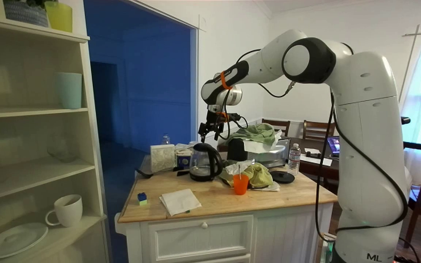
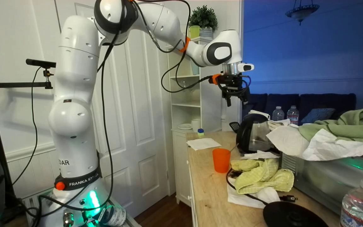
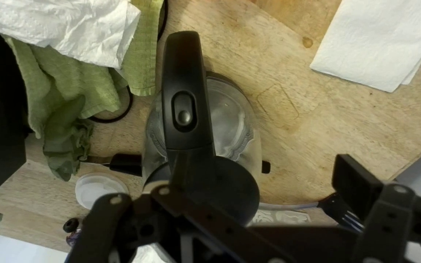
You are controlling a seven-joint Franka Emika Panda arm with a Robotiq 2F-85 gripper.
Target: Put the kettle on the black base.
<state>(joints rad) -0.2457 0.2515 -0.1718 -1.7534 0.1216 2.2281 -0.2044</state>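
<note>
Pincer (image 2: 237, 99) is gaping wide above the kettle (image 1: 205, 163), kettle is standing upright on the wooden tabletop (image 1: 217, 202), black base (image 1: 283, 177) is lying well apart, rumpled yellow-green cloth (image 1: 260, 175) is sitting between them.

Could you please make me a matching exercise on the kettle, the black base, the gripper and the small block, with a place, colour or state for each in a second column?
Column one
1. kettle
2. black base
3. gripper
4. small block

Column two
A. blue over pale green
B. open, higher than the kettle
C. upright and black-handled
D. flat on the countertop, beside a water bottle

Right pairs: 1-C, 2-D, 3-B, 4-A
</note>
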